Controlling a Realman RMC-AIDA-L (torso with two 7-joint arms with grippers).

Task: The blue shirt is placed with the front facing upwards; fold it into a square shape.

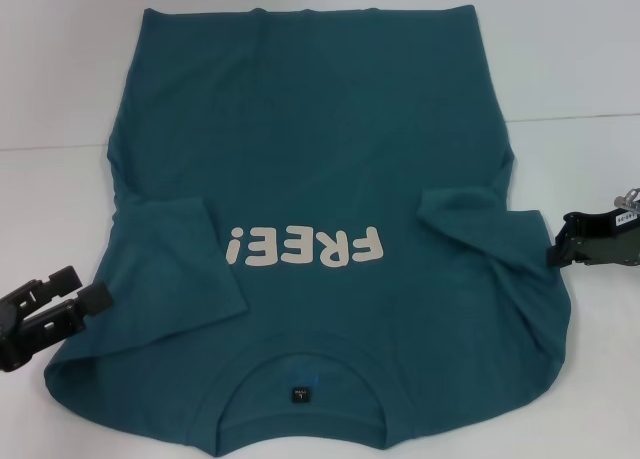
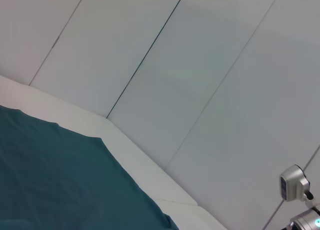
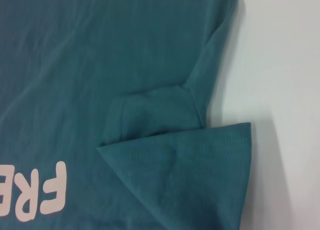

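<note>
While the blue shirt (image 1: 310,159) lies flat between them, left pincer (image 1: 75,287) gapes empty and right pincer (image 1: 556,241) is nearly closed beside its sleeves.

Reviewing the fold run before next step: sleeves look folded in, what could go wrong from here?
1. The right sleeve lies bunched and creased, so the next fold of the shirt may trap wrinkles and skew the square.
2. Left gripper and right gripper sit at different heights along the shirt; uneven grasps could skew the fold.
</note>
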